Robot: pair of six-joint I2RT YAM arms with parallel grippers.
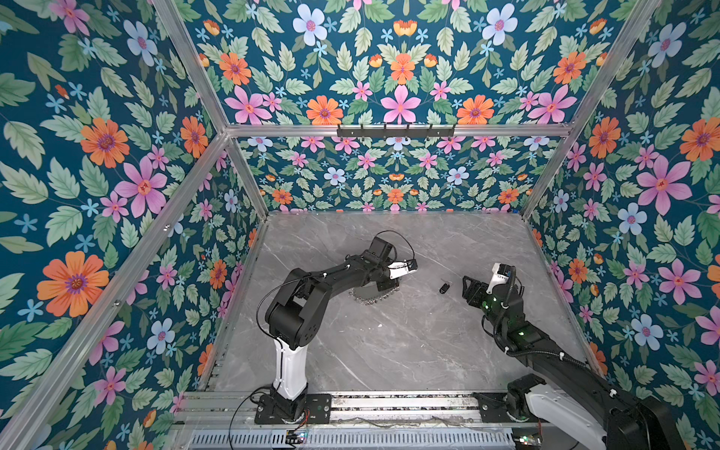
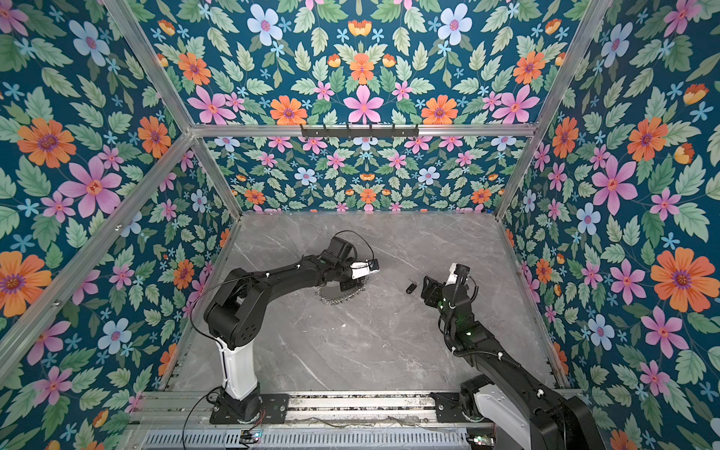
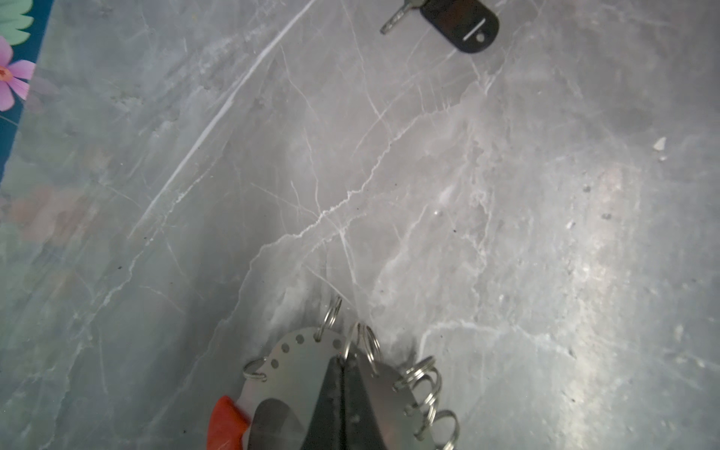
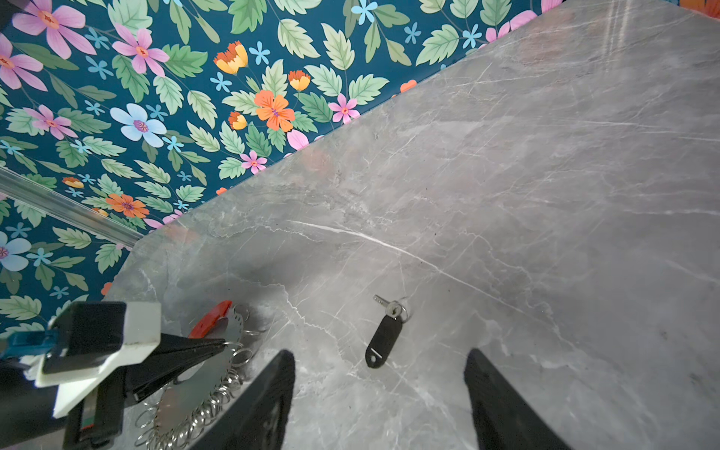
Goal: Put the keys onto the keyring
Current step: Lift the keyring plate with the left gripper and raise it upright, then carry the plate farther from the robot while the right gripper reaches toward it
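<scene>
1. Nothing is threaded yet. The keys [image 4: 380, 343], a black fob with a small silver key and loop, lie flat on the desk [image 1: 389, 350], well apart from the keyring [image 4: 202, 374].
2. The left gripper [image 3: 342, 360] is clenched on the keyring's silver plate, pinching it near the rim among the small steel loops. The red plastic piece [image 3: 226, 424] pokes out on one side. The plate looks tilted up, with its lower loops apparently touching the desk.
3. The right gripper [image 1: 467, 288] is released and empty, jaws wide, just beside the keys and aimed at them. In the right wrist view the fob sits ahead of and between the two fingers [image 4: 272, 389].
4. My read: the keyring is secured, and that is all so far. Picking up the keys, carrying them across and working their tiny loop on are all left.
5. The marbled desk between the keys and the keyring is bare except for a few white specks [image 3: 659, 144]. A black hook rail [image 1: 395, 131] sits on the floral back wall, far from the action.
6. Likely snags: the fob lies flat, so there is little edge to grab. The crowded loops and the left gripper itself also cover part of the rim.
</scene>
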